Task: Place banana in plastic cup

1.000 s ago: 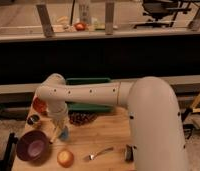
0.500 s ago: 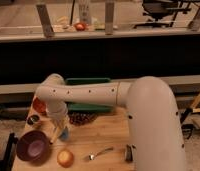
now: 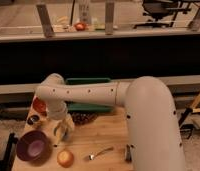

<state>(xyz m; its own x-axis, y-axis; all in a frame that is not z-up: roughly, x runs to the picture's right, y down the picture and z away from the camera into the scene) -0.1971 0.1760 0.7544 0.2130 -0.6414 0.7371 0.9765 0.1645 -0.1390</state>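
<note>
My arm reaches down over the left part of the wooden table [image 3: 108, 137]. The gripper [image 3: 63, 128] hangs some way above the tabletop, between the purple bowl and a dark heap. A pale yellow, tapered shape at the gripper's lower left looks like the banana [image 3: 58, 132]. I cannot tell whether the gripper holds it. The light blue-grey plastic cup shows only in part; the rest is hidden behind the gripper.
A purple bowl [image 3: 33, 146] stands at the front left. A small dark cup [image 3: 33, 120] and a red bowl [image 3: 39, 106] are behind it. A round orange fruit [image 3: 65, 158], a fork [image 3: 99, 153], a dark heap [image 3: 84, 118] and a green tray [image 3: 88, 95] are also on the table.
</note>
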